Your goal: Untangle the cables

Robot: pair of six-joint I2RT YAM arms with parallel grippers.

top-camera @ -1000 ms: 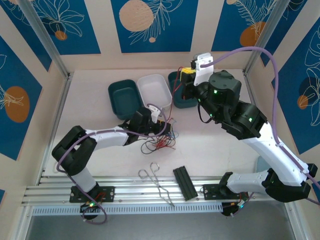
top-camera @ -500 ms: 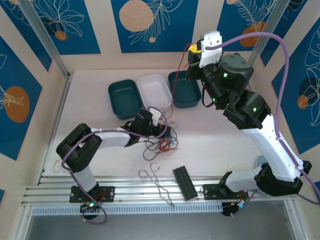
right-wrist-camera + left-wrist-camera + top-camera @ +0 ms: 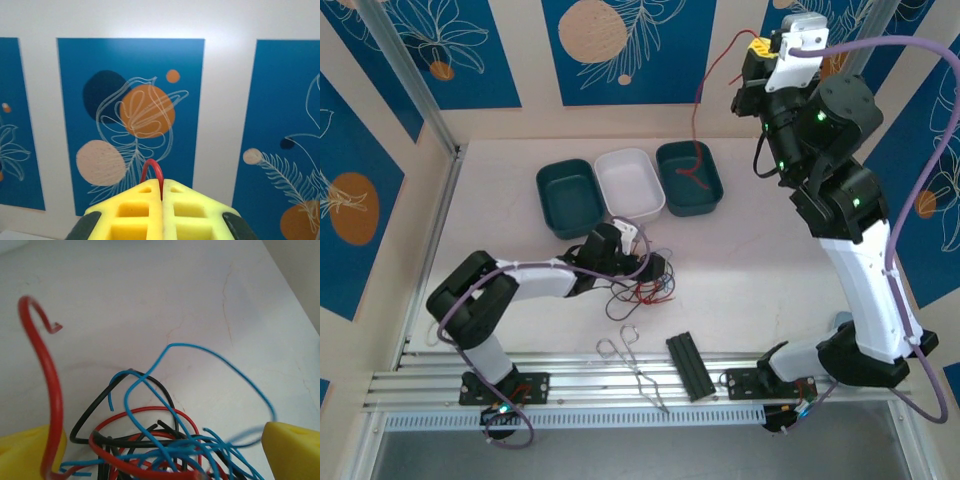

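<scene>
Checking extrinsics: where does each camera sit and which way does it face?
Top external: overhead, near side, looking down on the table; left arm, right arm show.
Left wrist: low over the table, facing the tangle; left end effector open.
Right wrist: high up, facing the wall panels; right end effector shut on red cable.
Shared: top and left wrist show the tangle.

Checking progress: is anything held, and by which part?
The right pincer pinches a red cable by its uppermost part; the left pincer is open, holding nothing.

cables (image 3: 150,442) run off the bottom edge; red cable (image 3: 150,162) mostly hanging from right end effector (image 3: 162,186).
</scene>
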